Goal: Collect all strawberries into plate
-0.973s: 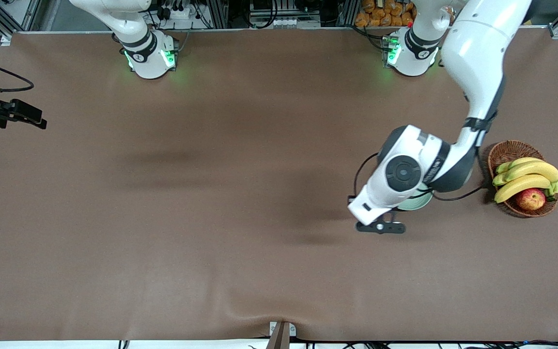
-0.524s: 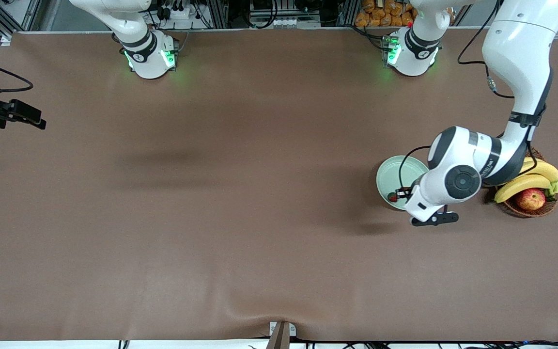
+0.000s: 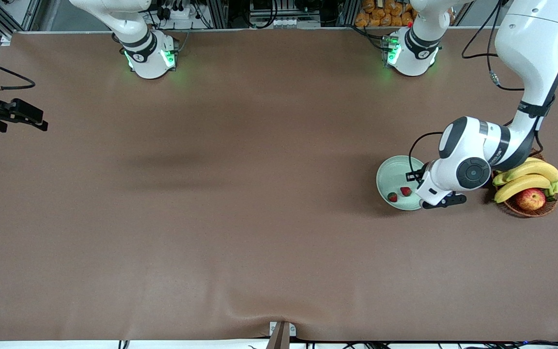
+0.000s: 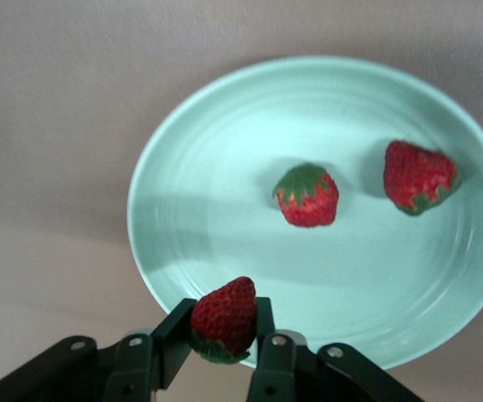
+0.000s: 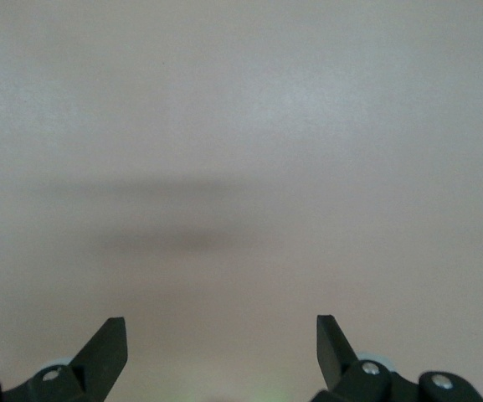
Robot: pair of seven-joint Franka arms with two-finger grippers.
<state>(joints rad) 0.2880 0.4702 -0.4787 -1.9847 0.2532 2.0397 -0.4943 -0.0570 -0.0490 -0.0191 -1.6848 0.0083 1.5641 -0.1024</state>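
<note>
Left gripper (image 4: 224, 352) pinching third strawberry (image 4: 224, 316) over plate (image 4: 182, 167) rim; could spill outside. Right gripper (image 5: 222, 352) wide, empty, waiting.

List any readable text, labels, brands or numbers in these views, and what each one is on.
No text can be read.
Left arm's wrist link: a dark line of lettering, too small to read.
Plate, strawberries, wicker basket, bananas, apple: no print or stickers visible.
Left gripper and right gripper: plain black fingers, no markings.
</note>
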